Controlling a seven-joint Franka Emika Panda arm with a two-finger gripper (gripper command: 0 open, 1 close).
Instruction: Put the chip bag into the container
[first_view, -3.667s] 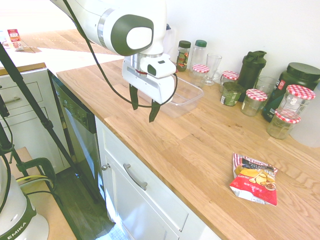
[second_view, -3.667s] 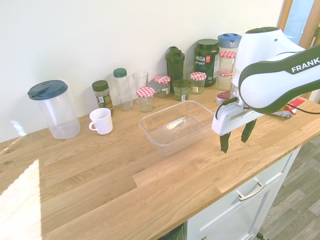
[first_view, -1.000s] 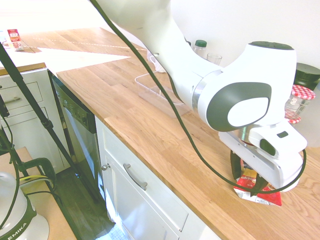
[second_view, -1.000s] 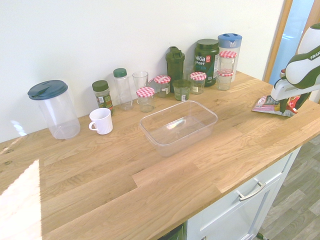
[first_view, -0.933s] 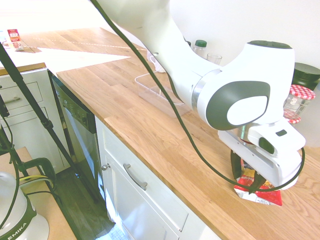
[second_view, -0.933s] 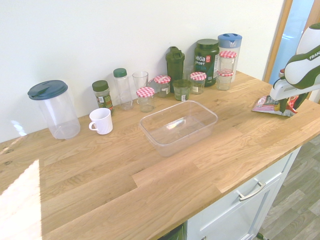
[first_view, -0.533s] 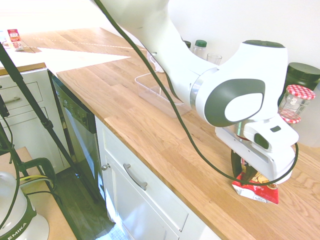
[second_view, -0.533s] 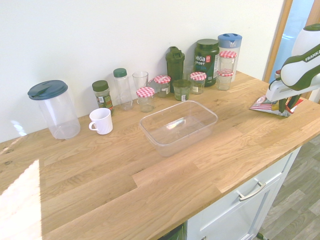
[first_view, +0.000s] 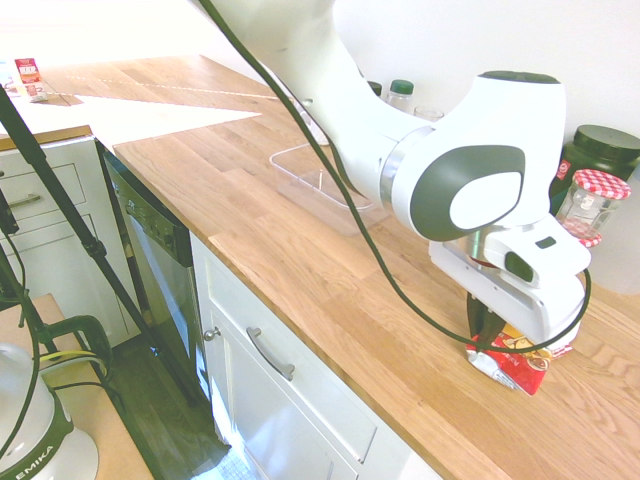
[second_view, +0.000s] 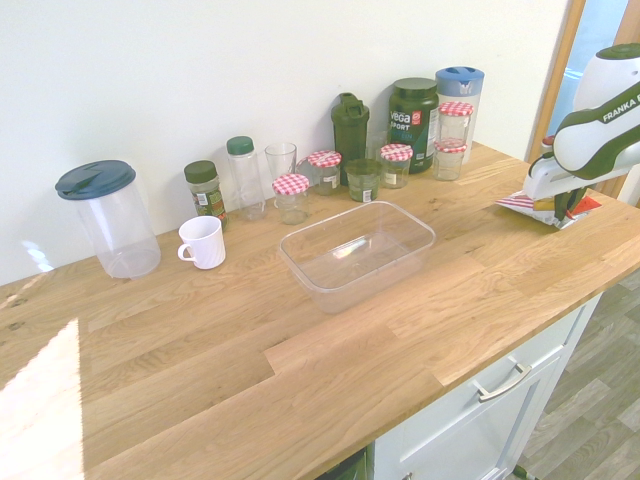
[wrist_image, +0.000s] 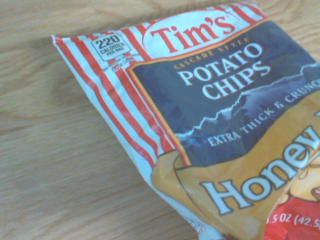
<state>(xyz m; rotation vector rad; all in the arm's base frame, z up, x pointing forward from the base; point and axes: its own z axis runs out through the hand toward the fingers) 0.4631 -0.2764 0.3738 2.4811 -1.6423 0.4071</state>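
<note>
Oak-plank kitchen counter (second_view: 330, 340) runs above white drawers, with jars along the white wall. Far right in the second exterior view, the gripper (first_view: 497, 337) has its jaws clamped on the chip bag (wrist_image: 220, 125), a crinkly packet tilted up off the wood at one end. Its print reads "Tim's Cascade Style Potato Chips, Extra Thick & Crunchy", "Honey…" and "220 calories", framed by red-and-white stripes. The container (second_view: 357, 254), a clear rounded-corner plastic tub, sits empty mid-counter, well apart from the bag. Behind it a dark tub (second_view: 412, 112) is labelled "Vega Sport".
</note>
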